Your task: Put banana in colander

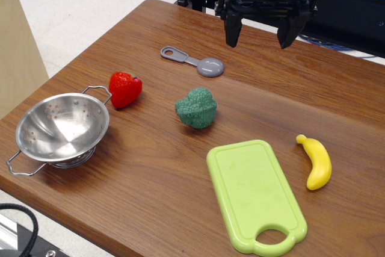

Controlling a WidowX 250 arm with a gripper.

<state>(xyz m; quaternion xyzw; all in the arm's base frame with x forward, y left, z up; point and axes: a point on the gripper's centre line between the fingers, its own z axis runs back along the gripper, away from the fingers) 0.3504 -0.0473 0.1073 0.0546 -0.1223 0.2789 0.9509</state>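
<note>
We see the gripper hanging above the far edge of the desk, its two dark fingers spread apart with nothing between them, so it carries nothing and looks ready to come down on something. Nearest to it lies a small grey measuring spoon, flat on the wood, below and to the left of the fingers; it plays no part in the job. Further toward us sits a green broccoli near the middle of the desk, and a red strawberry to its left, just beside one wire handle of the colander. The banana lies flat on the wood at the right, well apart from the gripper and just right of the lime-green cutting board, not touching it. The colander stands upright at the left near corner, empty, its mouth open upward, which suits dropping something in from above. We judge the task not yet begun: the gripper must first travel toward us and to the right to reach the banana, then cross the whole desk over the board and broccoli.
</note>
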